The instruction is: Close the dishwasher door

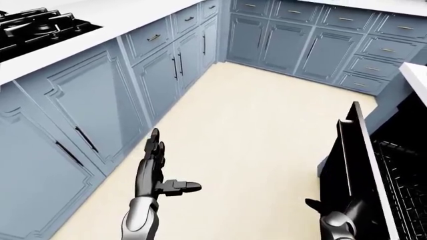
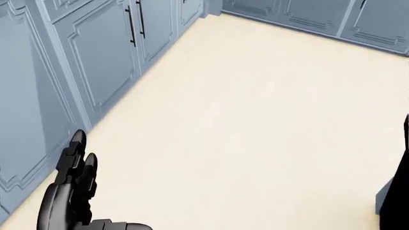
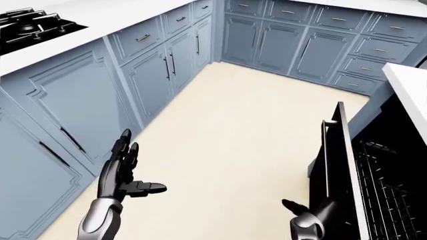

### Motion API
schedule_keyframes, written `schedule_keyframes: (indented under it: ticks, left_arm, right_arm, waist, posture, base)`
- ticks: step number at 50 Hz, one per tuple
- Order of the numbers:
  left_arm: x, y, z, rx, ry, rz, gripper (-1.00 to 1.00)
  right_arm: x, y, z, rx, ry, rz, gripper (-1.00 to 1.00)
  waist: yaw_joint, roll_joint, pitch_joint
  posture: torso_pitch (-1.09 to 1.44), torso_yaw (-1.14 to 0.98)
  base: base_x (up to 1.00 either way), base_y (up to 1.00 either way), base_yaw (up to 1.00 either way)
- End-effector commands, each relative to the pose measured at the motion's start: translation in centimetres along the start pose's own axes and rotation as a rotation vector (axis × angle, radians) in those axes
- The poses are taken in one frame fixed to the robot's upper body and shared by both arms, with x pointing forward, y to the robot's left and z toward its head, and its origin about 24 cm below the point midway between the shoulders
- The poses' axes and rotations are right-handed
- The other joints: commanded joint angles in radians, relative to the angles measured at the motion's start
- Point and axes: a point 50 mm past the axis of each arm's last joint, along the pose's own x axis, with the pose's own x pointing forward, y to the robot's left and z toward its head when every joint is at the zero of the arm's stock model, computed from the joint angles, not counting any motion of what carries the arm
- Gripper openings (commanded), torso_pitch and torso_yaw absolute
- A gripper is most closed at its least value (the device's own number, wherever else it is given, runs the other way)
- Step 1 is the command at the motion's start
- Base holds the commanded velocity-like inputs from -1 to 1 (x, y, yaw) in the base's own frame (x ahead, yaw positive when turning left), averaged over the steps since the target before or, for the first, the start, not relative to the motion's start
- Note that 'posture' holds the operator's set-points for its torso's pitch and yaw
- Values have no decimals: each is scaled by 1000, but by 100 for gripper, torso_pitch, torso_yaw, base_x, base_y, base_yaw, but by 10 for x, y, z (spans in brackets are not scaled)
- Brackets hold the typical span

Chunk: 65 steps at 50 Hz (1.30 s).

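A: Where's the dishwasher door?

B: At the right of both eye views, swung partway up, steeply tilted, dark outer face toward the floor. Barely a dark sliver at the right edge in the head view.

A: And behind it?

B: Open dishwasher cavity with a wire rack showing, under a white countertop corner.

A: Right hand?

B: Low in the eye views, pressed up against the lower outer face of the door. One dark finger sticking out leftward; rest hidden against the black panel. Can't tell how wide the fingers are spread.

A: Left hand?

B: Raised over the bare floor, well apart from the door. Fingers straight and wide, thumb poking out to the right, holding nothing.

A: Surroundings?

B: Blue-grey cabinets down the left and across the top, dark bar handles on the doors. White countertop along the left run, black gas stove set into it at top left.
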Motion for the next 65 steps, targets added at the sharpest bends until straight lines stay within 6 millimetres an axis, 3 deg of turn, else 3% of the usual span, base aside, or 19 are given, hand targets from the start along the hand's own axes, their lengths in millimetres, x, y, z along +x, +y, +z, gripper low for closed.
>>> schedule_keyframes:
  ticks: [1,36,65]
  left_arm:
    - [2,-2,16,3,-87,-11,100]
    - [2,-4,14,5,-84,-15,100]
    - [0,-4,16,3,-89,-17,100]
  right_arm:
    - [11,-19,-9,-2,57,-87,100]
    - [43,-76,-23,11,56,-159,100]
    - [64,-113,-13,29,32,-215,100]
  waist:
    - [-11,2,-9]
    - [-19,-9,-3]
    - [-27,1,12]
  posture:
    - [0,0]
    - [0,0]
    - [0,0]
  base:
    - [0,0,0]
    - [0,0,0]
    - [0,0,0]
